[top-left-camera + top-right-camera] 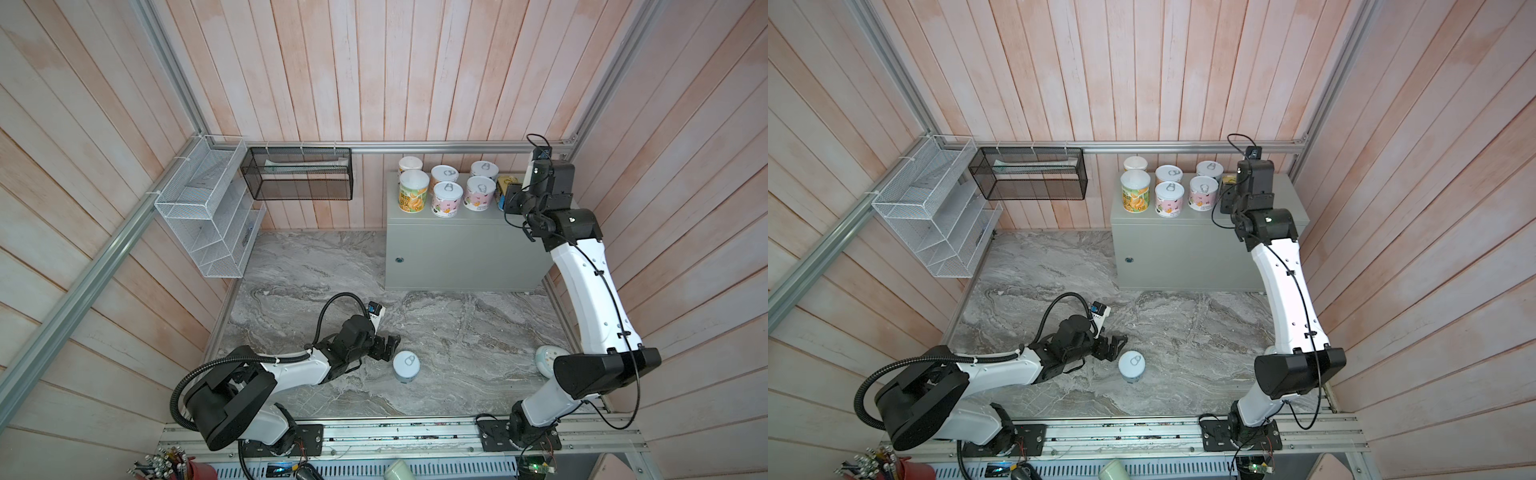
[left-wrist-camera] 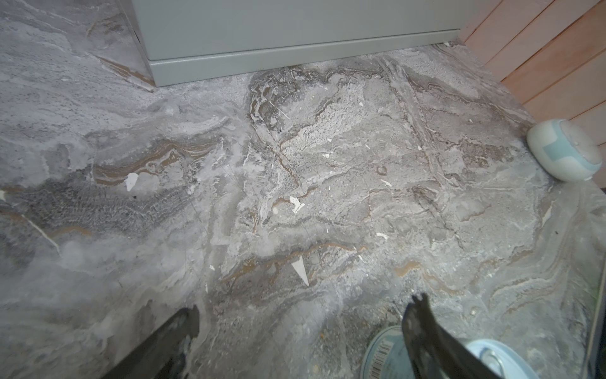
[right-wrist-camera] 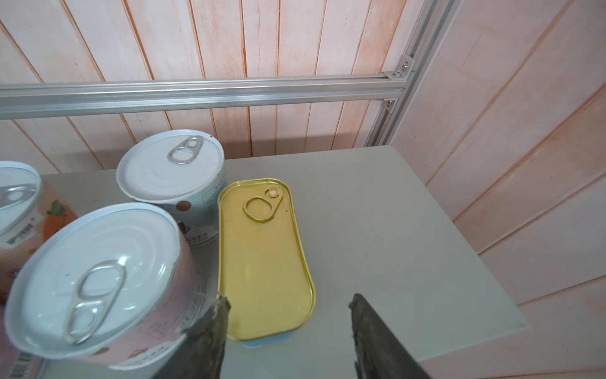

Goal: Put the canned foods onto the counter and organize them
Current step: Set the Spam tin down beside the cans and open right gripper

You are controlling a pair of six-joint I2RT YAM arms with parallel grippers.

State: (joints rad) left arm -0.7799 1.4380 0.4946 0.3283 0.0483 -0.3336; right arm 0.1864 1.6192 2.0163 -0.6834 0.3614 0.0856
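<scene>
The right end effector hovers over the right part of the bench, its jaws a little wider apart than the tin and gripping nothing. The tin lies flat on the bench top, lid up, directly below and ahead of the fingertips. In the right wrist view one finger overlaps the tin's long edge on the side of the pink can; whether it touches cannot be told. The other finger stands clear of the opposite edge. The tin sits just beside the pink can, at the right end of two rows of round cans standing upright on the bench. The left end effector is low over the marble surface, jaws wide and empty. The blue can stands upright on the marble just beside its fingertips. In the left wrist view one finger crosses in front of this can, which sits off to that side and is not centred in the gap.
</scene>
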